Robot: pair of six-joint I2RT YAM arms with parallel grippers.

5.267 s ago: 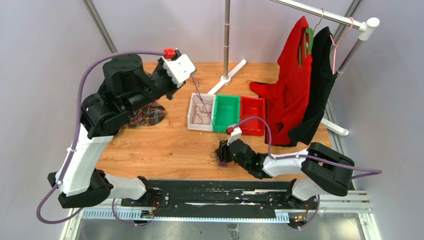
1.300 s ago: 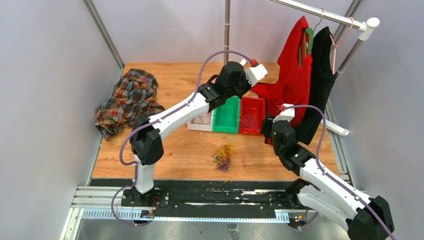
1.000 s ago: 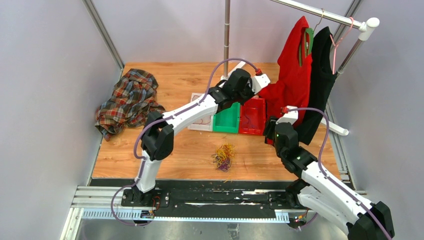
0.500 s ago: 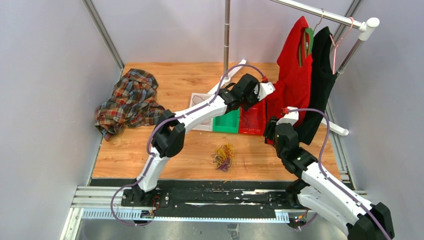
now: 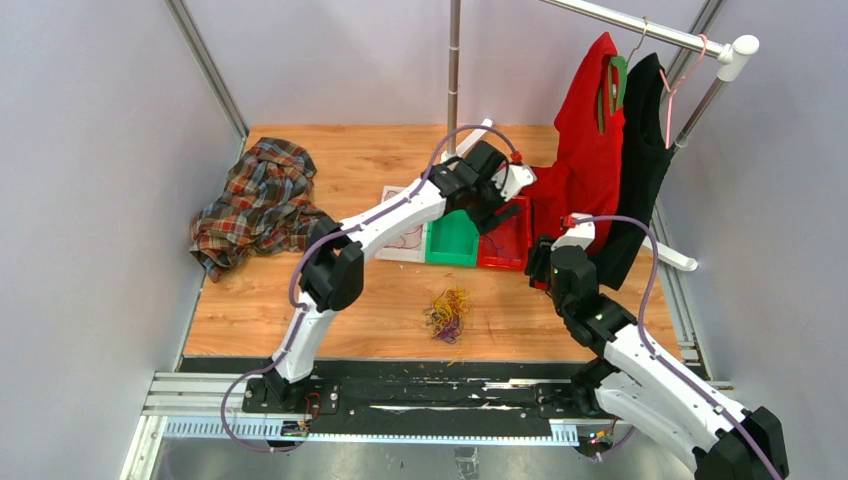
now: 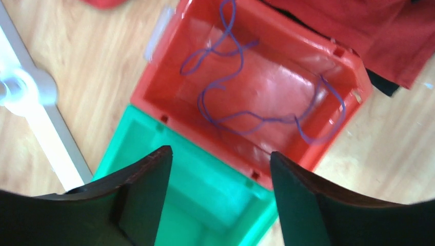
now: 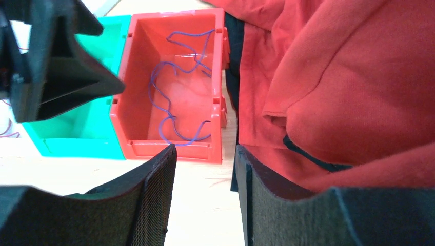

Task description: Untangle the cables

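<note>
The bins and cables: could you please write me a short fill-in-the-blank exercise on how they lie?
The cable in the red bin is ___. The bin between the white bin and the red one is ___. The left hand above the bins stands ___, holding nothing.
Missing words: purple; green; open.

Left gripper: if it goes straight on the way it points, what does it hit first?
Left gripper would likely meet the red bin's near rim, beside the green bin; depth is unclear.
</note>
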